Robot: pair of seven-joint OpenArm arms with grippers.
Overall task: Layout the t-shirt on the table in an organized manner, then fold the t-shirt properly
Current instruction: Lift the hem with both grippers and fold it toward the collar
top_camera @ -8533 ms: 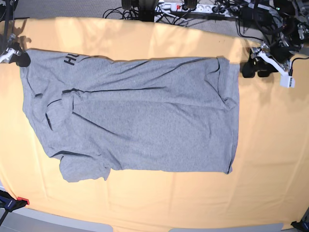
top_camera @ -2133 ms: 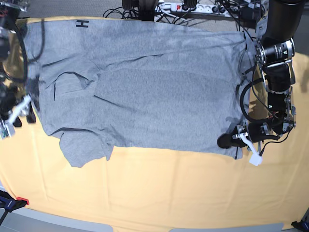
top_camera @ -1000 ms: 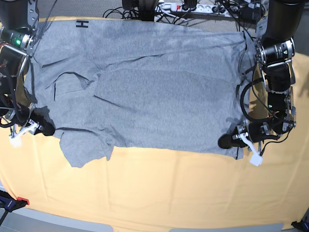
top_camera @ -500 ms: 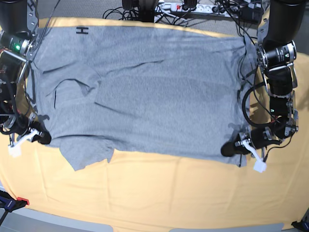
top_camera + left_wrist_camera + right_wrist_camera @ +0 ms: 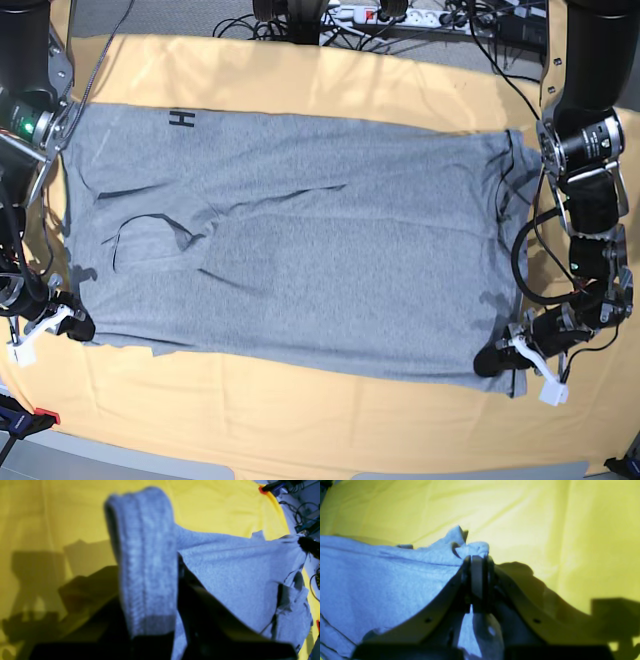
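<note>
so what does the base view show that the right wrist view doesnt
Only the base view shows the whole t-shirt, its black lettering, the left gripper shut on the opposite near corner, both arms, and the cables behind the table.

Only the right wrist view shows the right gripper close up, fingers pinched on a bunched fold of fabric.

Both show grey shirt cloth on the yellow table cover, with the right gripper clamped on its edge.

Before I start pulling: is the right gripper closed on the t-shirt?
Yes, the right gripper is shut on the t-shirt's bunched edge.
</note>
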